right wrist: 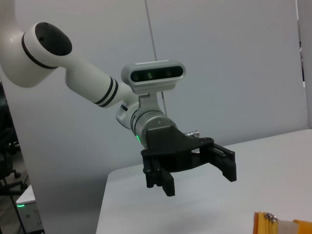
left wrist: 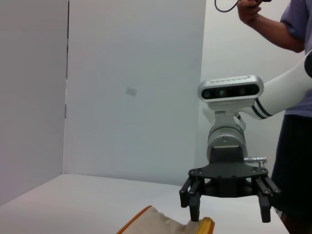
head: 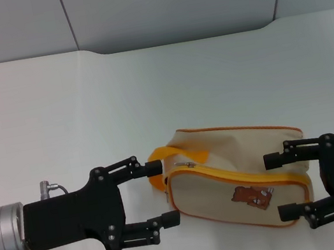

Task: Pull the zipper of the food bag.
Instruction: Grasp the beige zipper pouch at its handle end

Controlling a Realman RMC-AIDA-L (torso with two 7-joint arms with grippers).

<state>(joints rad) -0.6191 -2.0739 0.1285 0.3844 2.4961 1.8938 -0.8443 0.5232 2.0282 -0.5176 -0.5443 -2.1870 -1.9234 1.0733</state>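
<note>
The beige food bag (head: 236,151) lies on its side on the white table, bear print (head: 251,195) facing up. Its yellow-orange zipper (head: 228,176) runs along the top panel, with the small silver pull tab (head: 185,164) near the bag's left end. The strap handle (head: 156,167) sticks out at that end. My left gripper (head: 166,191) is open, its fingers on either side of the bag's left end. My right gripper (head: 275,187) is open, straddling the right end. The left wrist view shows the right gripper (left wrist: 229,212) beyond the bag (left wrist: 151,222). The right wrist view shows the left gripper (right wrist: 197,178).
The white table (head: 148,89) stretches back to a grey wall panel (head: 171,1). A person (left wrist: 292,29) stands behind my right arm in the left wrist view. The bag lies near the table's front edge.
</note>
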